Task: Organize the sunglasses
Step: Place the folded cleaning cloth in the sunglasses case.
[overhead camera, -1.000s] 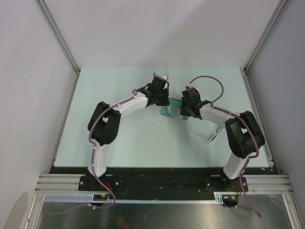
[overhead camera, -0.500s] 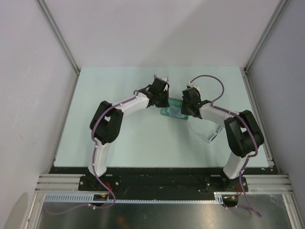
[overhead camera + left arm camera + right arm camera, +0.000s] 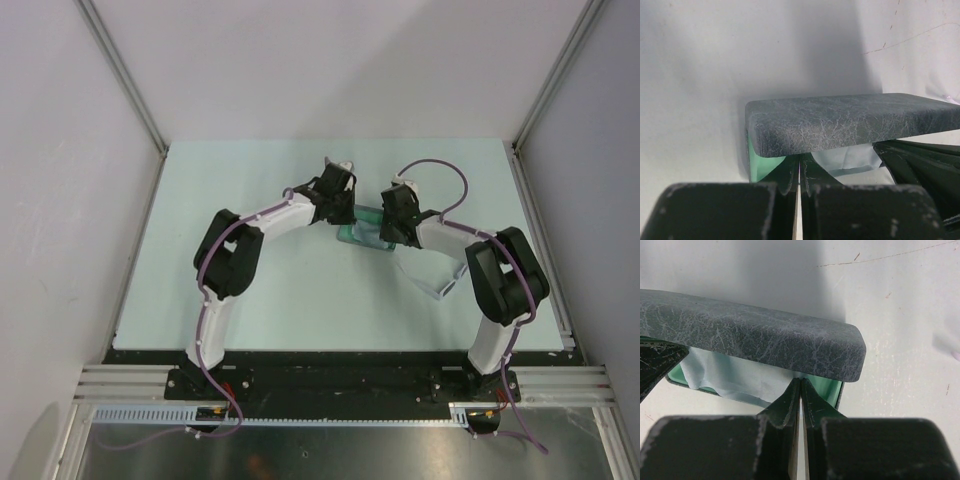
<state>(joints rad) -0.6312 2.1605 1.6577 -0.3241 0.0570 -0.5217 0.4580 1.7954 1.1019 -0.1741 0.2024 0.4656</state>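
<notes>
Sunglasses point(image 3: 436, 288), chunky white plastic frame, lie on the desk point(image 3: 250, 300) right of centre, beside the grey felt case point(image 3: 365, 232). Likely light, rigid, scratch-prone: grasp the frame bridge. Left claw point(image 3: 799, 167) and right claw point(image 3: 800, 388) are closed.

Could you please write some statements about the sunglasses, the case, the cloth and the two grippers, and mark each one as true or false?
1. Both the left gripper and the right gripper are at the grey case. True.
2. The sunglasses lie inside the case. False: they lie on the table, beside the case, near the right arm.
3. A light blue cloth shows under the case's lid. True.
4. The left gripper is wide open. False: its jaws are shut.
</notes>
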